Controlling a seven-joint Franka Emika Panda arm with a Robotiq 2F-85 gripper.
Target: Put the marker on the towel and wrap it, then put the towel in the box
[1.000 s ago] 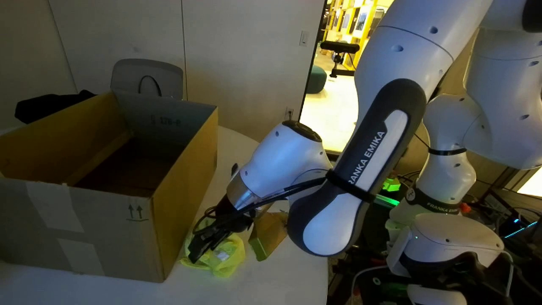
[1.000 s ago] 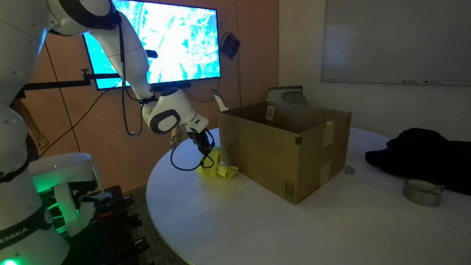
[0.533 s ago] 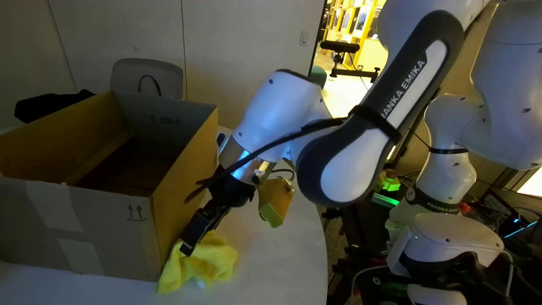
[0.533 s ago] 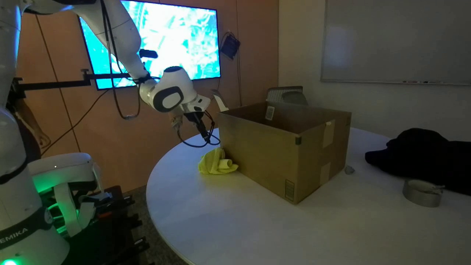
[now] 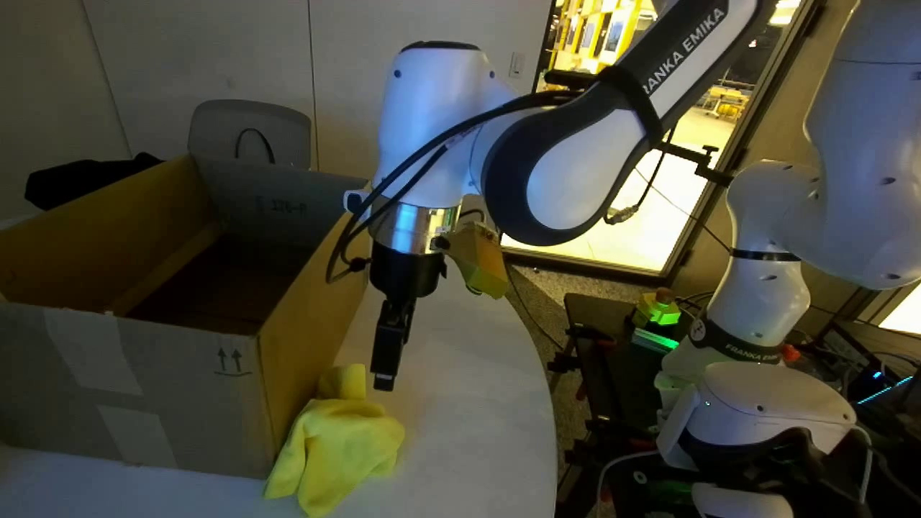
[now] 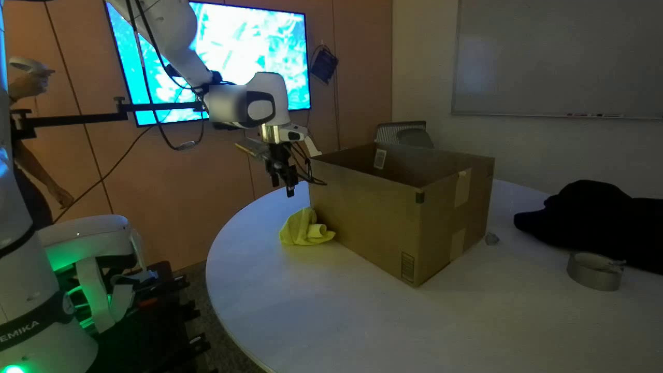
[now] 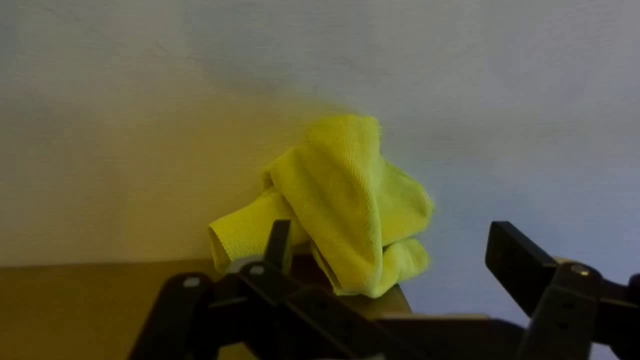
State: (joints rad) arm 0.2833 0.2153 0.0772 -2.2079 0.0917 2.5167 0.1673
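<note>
In an exterior view the white tabletop bears an open cardboard box, a rumpled yellow towel touching it at left, a grey scrap just to its right, and, farther right, a tape roll and black cloth.

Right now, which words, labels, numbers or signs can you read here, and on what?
"RANKA EMIKA": black panel on the white robot arm; its start is unclear.
"FRANKA EMI": black band around the arm's white base.
"EMIKA": that band in an exterior view.
Two upward arrows: large brown cardboard box's outer wall.
Too blurred or small: number-like printing inside the box, white rectangular label inside it, black-printed rectangle on its outside.
</note>
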